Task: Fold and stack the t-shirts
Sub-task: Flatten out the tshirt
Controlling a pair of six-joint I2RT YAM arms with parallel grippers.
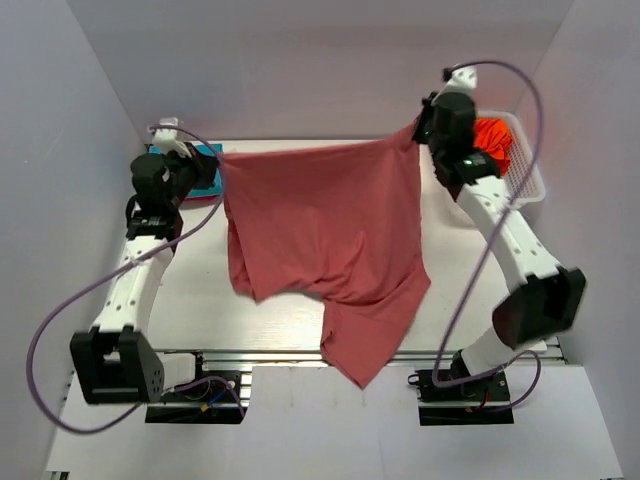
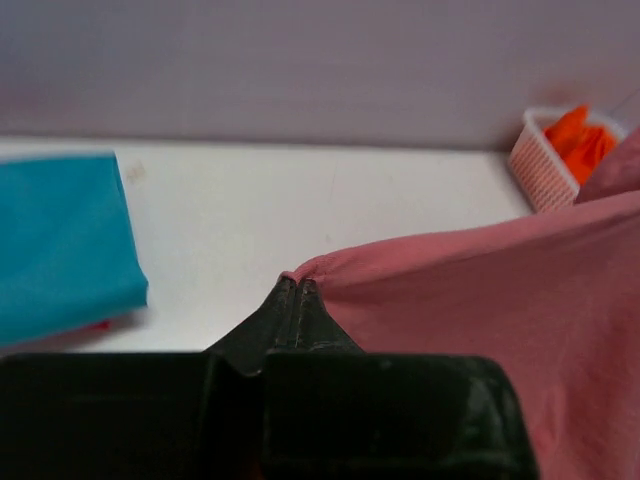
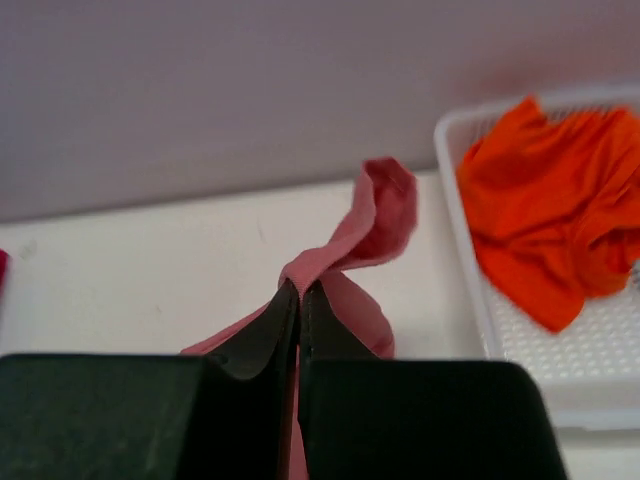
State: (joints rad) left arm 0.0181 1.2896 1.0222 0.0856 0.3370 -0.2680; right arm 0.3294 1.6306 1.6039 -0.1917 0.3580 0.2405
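As they hang raised apart, left gripper and right gripper pinch the salmon t-shirt.

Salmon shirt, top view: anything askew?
Yes. The salmon t-shirt hangs lopsided between the left gripper and right gripper. Its lower edge is uneven, and one corner droops past the rail at the table front. Nothing looks torn.

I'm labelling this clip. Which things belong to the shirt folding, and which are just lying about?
Job: red shirt, held up by left gripper and right gripper; teal shirt; orange shirt.
Lying about: white basket holding the orange shirt.
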